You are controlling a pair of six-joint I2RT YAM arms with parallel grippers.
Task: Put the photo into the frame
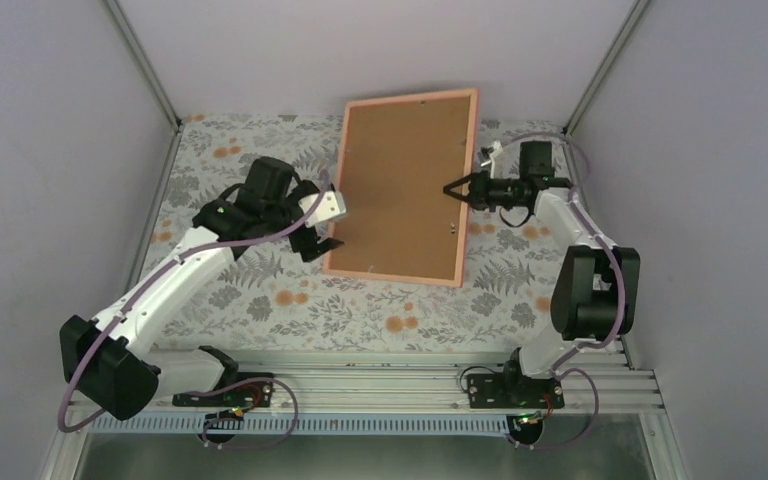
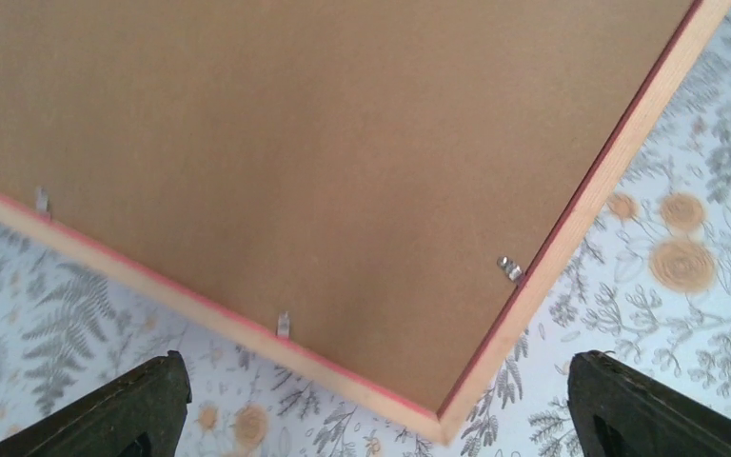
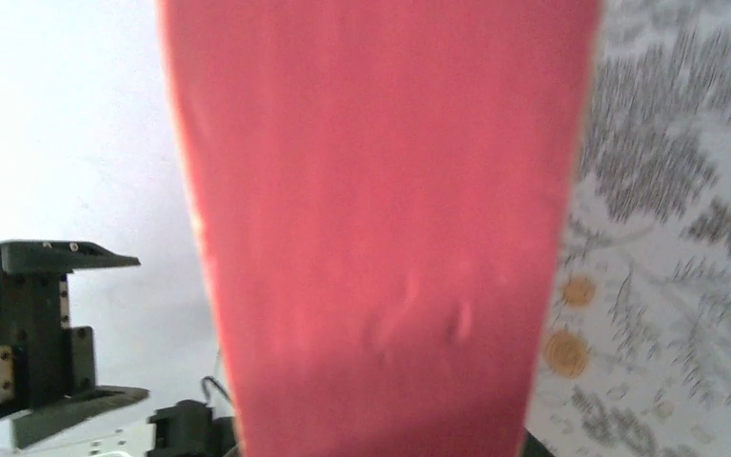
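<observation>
Readable text: none in any of the three views.
Frame (image 1: pixel 391 275): thin pink border, with no lettering, label or number to be made out.
Board (image 1: pixel 405 180): plain brown back face inside the frame, with no stamp or sticker legible.
Cloth (image 1: pixel 360 310): printed ferns and orange flowers only, no words.
Right wrist view: a blurred pink surface fills the middle, nothing on it readable.

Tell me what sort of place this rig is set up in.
Most likely a lab test booth, not a home: plain grey walls close in the sides and back, metal posts stand in the corners, and the arms are bolted to a metal rail.
</observation>
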